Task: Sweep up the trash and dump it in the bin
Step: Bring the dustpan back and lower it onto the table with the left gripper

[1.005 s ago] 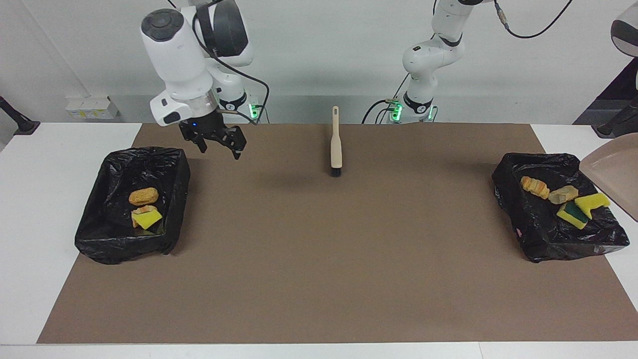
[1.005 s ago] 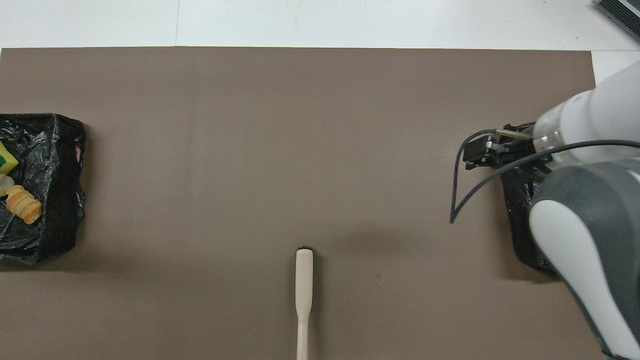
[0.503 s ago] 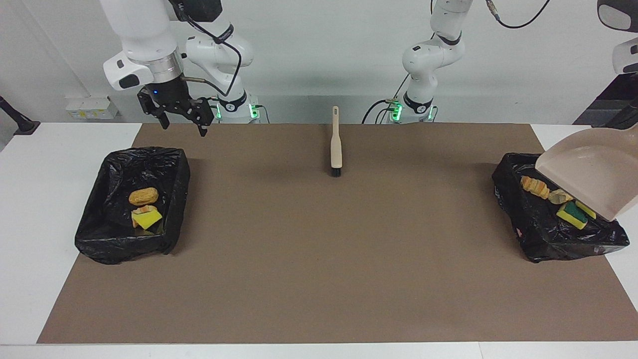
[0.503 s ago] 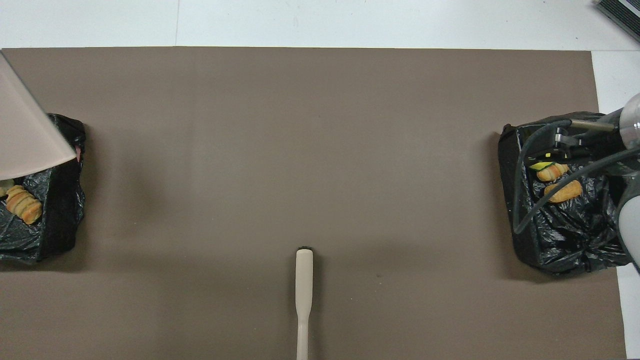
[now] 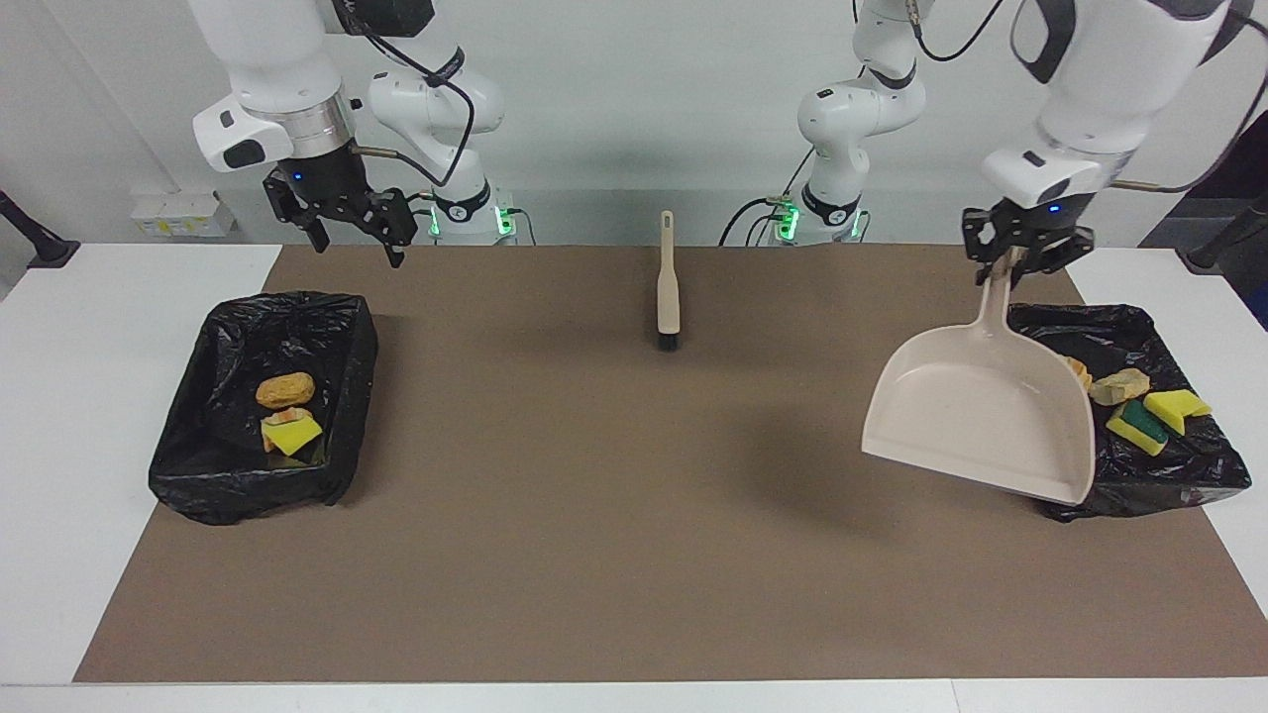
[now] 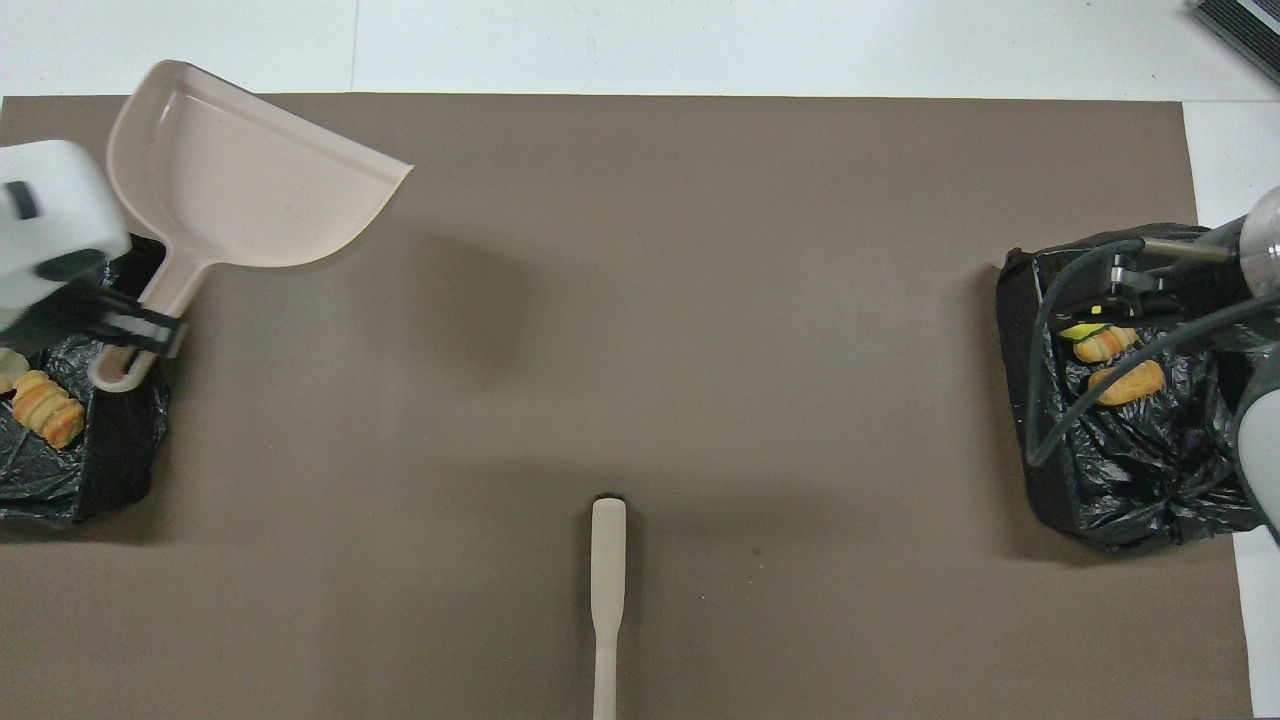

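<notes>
**Dustpan aloft beside the bin**

Brown mat fills the frame, brush (image 5: 669, 287) lying top centre. At right, the left gripper (image 5: 1012, 259) is clenched on the dustpan (image 5: 981, 416) handle, pan hanging tilted and off the mat. Trash (image 5: 1139, 406) sits in the black-lined bin (image 5: 1050, 436) just below and beside that claw. Upper left, the right gripper (image 5: 352, 223) hangs released over another bin (image 5: 228, 475) with more trash (image 5: 287, 411).
</notes>
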`<state>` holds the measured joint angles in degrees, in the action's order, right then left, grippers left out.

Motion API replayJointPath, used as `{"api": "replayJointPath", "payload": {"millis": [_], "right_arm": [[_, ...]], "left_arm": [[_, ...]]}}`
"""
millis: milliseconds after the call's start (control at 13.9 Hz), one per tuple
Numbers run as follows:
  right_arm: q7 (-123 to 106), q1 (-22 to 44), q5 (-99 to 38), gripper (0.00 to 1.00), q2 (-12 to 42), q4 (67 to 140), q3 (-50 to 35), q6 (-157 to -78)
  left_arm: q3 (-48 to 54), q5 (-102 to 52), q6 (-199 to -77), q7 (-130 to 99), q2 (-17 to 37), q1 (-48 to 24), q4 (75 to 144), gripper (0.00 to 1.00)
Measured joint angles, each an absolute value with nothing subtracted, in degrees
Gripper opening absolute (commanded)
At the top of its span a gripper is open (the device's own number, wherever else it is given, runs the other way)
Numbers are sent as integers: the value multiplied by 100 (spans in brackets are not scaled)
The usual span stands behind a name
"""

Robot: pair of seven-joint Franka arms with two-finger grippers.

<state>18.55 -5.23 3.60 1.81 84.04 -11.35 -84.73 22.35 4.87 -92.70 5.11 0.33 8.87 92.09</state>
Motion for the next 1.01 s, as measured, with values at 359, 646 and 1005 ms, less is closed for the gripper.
{"api": "replayJointPath", "payload": {"millis": [359,646,1005], "right_arm": [[1855,-514,357,100,181,8401,-1135,-8473],[1855,-475,357,100,180,8396,-1135,-8473],[1854,-189,357,100,181,8392,-832,-8473]], "left_arm": [[2265,249,-10207,-1662,237,-413,9695,0],[2246,219,-11364,-2351,956,-1116,9911,0],[2243,219,-12640,-2919,1625,-1767,10628,0]]}}
